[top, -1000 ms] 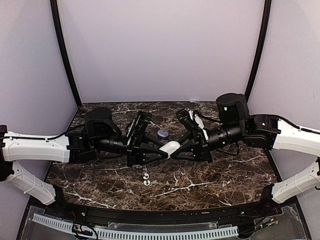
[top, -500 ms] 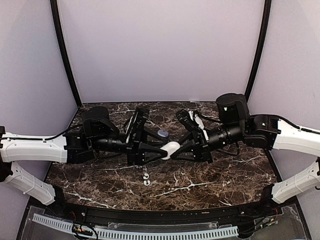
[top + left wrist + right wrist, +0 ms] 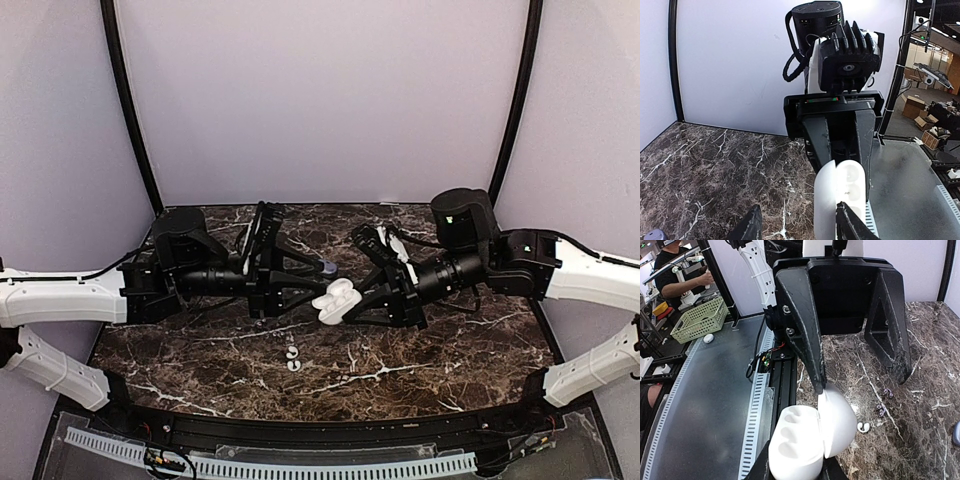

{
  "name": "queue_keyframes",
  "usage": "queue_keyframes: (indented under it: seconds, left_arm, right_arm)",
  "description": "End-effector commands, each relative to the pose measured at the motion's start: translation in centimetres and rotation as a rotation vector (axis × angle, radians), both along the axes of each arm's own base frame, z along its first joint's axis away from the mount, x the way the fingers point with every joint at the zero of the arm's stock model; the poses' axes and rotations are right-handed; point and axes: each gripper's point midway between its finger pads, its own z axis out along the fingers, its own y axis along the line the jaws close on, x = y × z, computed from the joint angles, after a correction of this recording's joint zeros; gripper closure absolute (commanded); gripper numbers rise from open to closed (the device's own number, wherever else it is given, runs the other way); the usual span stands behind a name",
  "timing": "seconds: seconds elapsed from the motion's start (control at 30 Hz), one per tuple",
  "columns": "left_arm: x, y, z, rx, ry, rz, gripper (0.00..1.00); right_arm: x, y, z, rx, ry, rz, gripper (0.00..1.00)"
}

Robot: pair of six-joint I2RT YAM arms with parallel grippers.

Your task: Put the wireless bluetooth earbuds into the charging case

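My right jaws clench the open charging case; my left jaws, parted, rest one tip on its lid. A slip there could snap it shut, with the earbuds lying on the desk, nearer me than the case.

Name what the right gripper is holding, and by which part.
The open white charging case, clamped by its lower, welled half between the right gripper fingers.
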Motion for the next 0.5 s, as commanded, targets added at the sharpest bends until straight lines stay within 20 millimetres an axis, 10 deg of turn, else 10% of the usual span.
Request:
queue_keyframes:
  seconds: [0.0,0.47]
  left_arm:
    - [0.1,0.5,0.3,-0.01,-0.01,0.019,0.52]
    - [-0.2,1.0,0.4,-0.009,-0.01,0.008,0.5]
  right_arm:
    - [-0.8,-0.1,1.4,0.047,-0.024,0.033,1.0]
    - [1.7,-0.7,0.2,0.035,0.038,-0.057,1.0]
